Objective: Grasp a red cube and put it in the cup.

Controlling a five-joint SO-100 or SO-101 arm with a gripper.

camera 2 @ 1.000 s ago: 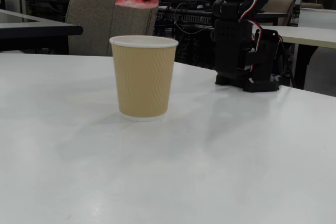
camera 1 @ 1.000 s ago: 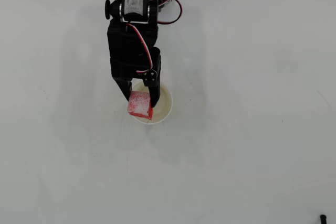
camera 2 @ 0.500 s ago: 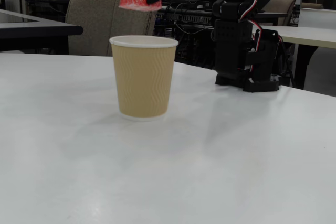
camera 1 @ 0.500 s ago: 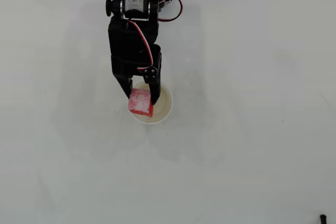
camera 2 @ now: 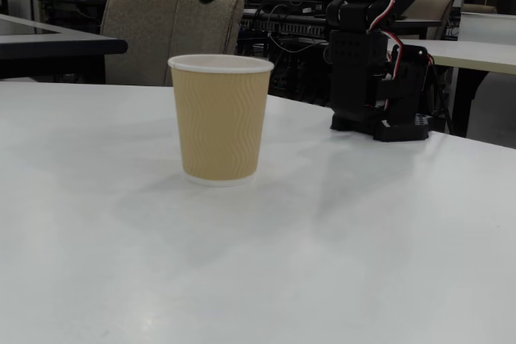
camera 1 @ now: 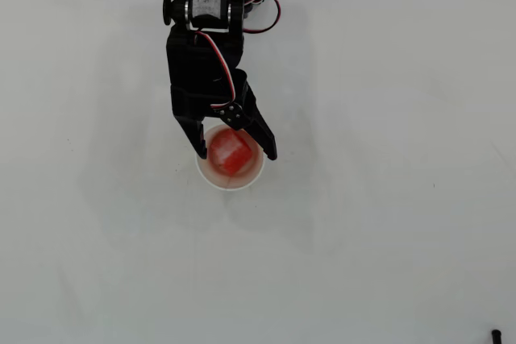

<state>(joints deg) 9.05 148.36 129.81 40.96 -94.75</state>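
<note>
The red cube (camera 1: 229,153) is seen inside the cup (camera 1: 252,176), between and apparently below the spread fingers (camera 1: 266,145), which grip nothing. The cup stands upright on the table (camera 2: 339,263).

Cube (camera 1: 228,153): inside cup (camera 1: 255,173). Cup: on table (camera 1: 387,223), overhead view. Gripper (camera 1: 235,154): above cup mouth. Arm base (camera 2: 379,78): behind and right of cup, fixed view.

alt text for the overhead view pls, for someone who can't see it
A red cube lies inside a small white-rimmed paper cup on a plain white table, seen from straight above. A black robot arm reaches down from the top edge, its open gripper spread over the cup's rim, holding nothing.
</note>
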